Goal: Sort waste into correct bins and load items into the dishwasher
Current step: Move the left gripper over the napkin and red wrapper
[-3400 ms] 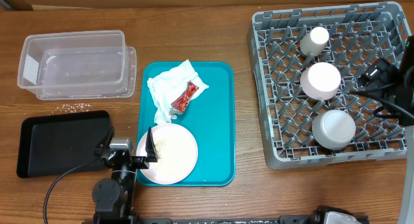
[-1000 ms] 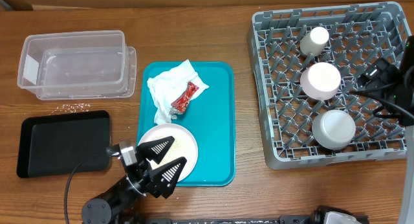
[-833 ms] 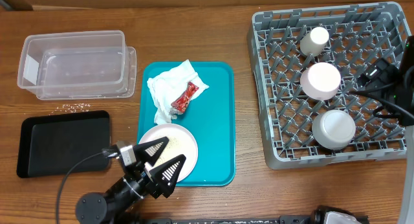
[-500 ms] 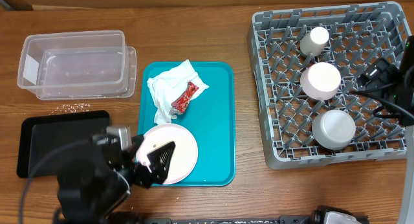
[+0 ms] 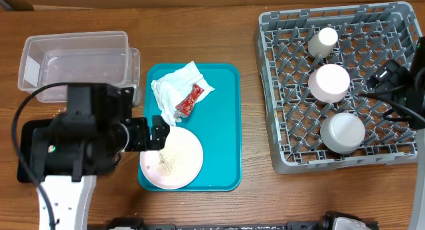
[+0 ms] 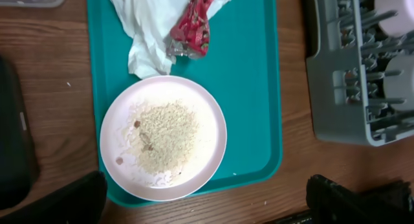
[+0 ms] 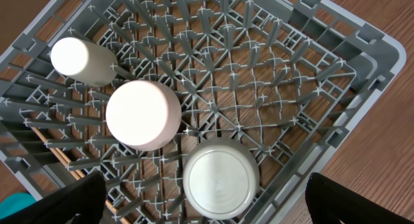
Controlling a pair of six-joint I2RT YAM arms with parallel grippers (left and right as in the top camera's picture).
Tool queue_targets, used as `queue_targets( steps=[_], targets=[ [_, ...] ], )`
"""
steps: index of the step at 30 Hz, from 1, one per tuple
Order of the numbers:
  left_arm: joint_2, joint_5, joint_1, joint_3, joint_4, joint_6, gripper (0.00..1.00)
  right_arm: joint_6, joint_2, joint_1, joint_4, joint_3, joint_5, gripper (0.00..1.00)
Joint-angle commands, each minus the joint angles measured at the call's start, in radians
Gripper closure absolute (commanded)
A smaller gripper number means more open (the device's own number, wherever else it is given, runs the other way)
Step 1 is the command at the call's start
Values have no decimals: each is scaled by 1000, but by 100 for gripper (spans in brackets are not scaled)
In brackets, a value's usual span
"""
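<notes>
Pink plate (image 6: 163,138), rice-like crumbs (image 6: 167,134) aboard, sits at near end of teal tray (image 5: 224,133); napkins (image 5: 171,88), red packet (image 5: 189,100) just beyond, unsorted. Cup (image 5: 323,40), pink bowl (image 5: 330,82), grey bowl (image 5: 342,132) already in rack (image 5: 264,37). Left gripper (image 5: 156,132) hovers over plate's left edge, jaws spread, empty. Tub (image 5: 40,52) apparently unused.

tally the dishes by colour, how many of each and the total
pink: 2 (pink plate, pink bowl)
grey: 1 (grey bowl)
white: 1 (white cup)
total: 4
</notes>
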Motion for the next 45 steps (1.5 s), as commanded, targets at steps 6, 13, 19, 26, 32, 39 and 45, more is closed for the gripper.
queue_targets(
  steps=[6,13,19,26,32,39,45],
  targets=[
    [14,-407,-230,29,9,-211,0,2,4,-4,5,20,2,0],
    [16,-475,-402,29,122,-266,0,2,4,-4,5,20,2,0],
    [17,-363,-416,29,167,-268,0,2,4,-4,5,20,2,0],
    [109,-274,-417,29,186,-62,0,2,4,-4,5,20,2,0],
    [262,-337,-417,29,198,-36,0,2,4,-4,5,20,2,0],
    [332,-338,-444,29,243,0,0,2,4,-4,5,20,2,0],
    [332,-449,-484,31,335,20,0,2,4,-4,5,20,2,0]
  ],
)
